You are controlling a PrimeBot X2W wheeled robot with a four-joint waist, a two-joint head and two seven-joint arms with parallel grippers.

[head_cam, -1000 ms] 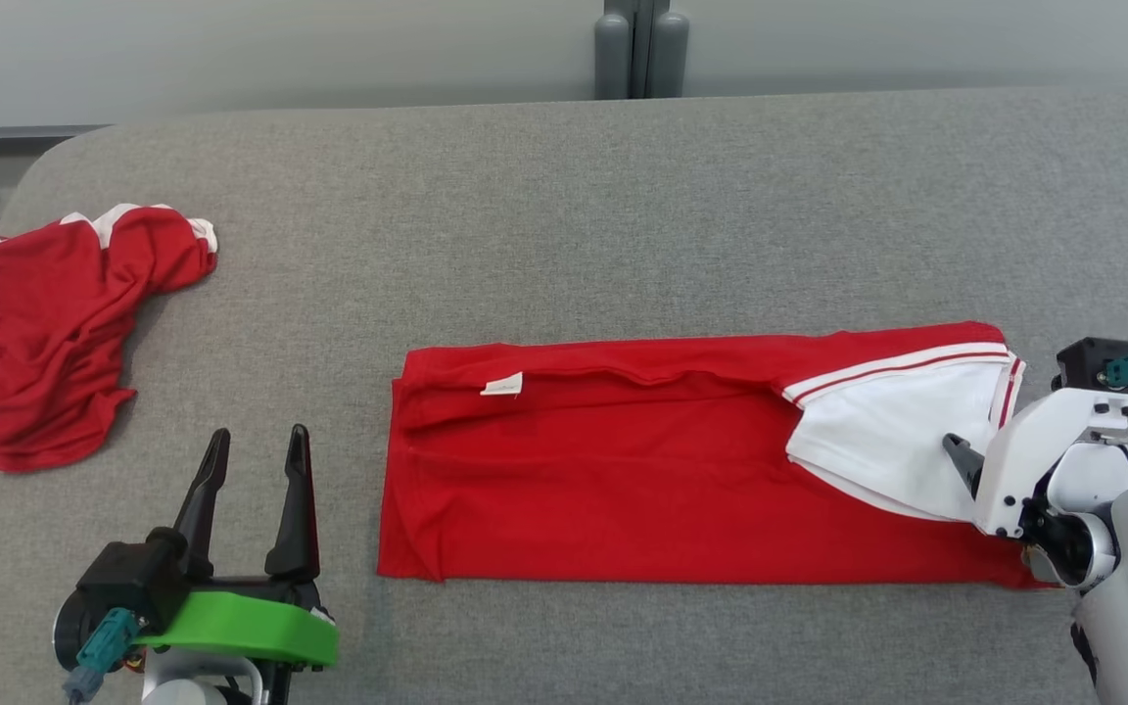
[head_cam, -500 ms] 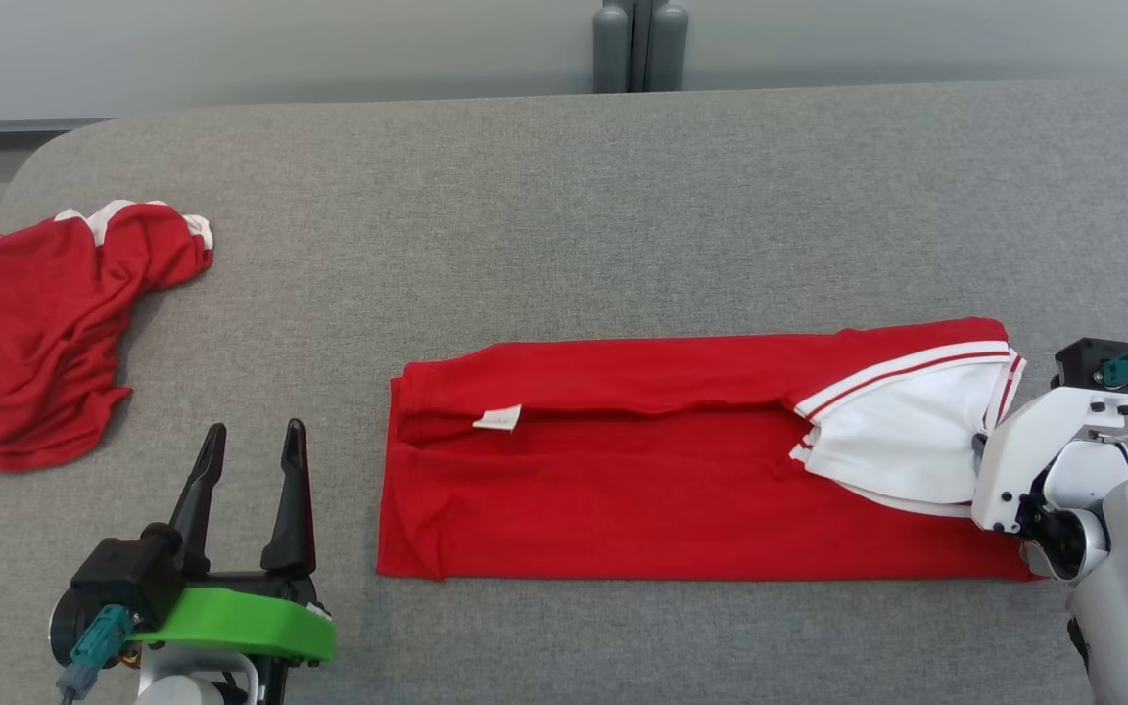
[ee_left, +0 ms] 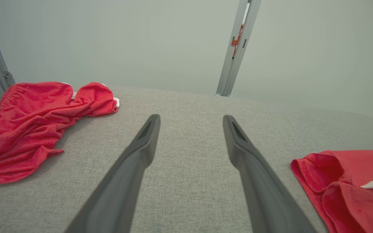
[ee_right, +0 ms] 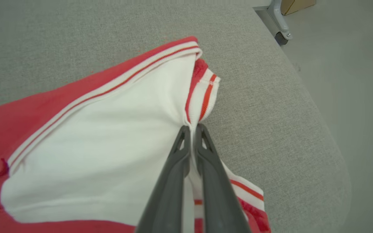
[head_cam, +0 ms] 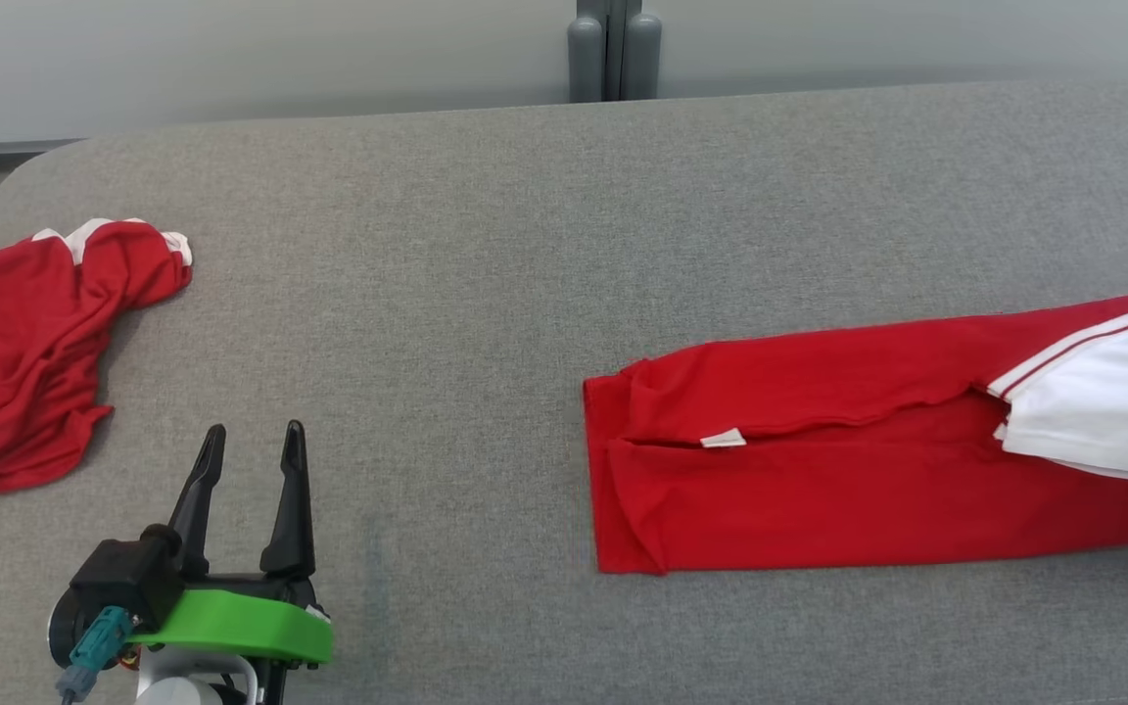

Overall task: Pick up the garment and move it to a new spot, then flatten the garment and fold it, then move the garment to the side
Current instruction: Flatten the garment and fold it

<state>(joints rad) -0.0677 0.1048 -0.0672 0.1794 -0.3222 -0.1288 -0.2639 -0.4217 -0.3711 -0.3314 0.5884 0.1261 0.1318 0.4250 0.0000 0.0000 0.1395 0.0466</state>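
Observation:
The garment (head_cam: pixel 868 470) is a red shirt with white, red-striped sleeves, folded into a long band on the right side of the grey table (head_cam: pixel 486 245); its right end runs off the head view. In the right wrist view my right gripper (ee_right: pixel 193 127) is shut on the white sleeve's (ee_right: pixel 92 136) striped cuff, close to the table's right edge. My left gripper (head_cam: pixel 255 431) rests open at the lower left, well apart from the cloth. Its fingers (ee_left: pixel 141 152) hold nothing, and the garment's left end (ee_left: pixel 351 181) lies to their right.
A second red garment (head_cam: pixel 16 343) lies crumpled at the table's far left, also visible in the left wrist view (ee_left: pixel 28 123). The table's rounded right edge drops to the floor (ee_right: pixel 351 81) just past the cuff. A grey post (head_cam: pixel 613 54) stands behind the table.
My right gripper shut on the white sleeve cuff and pulled the folded garment to the right along the table. The right arm has left the head view, which shifted slightly. The left gripper stayed open.

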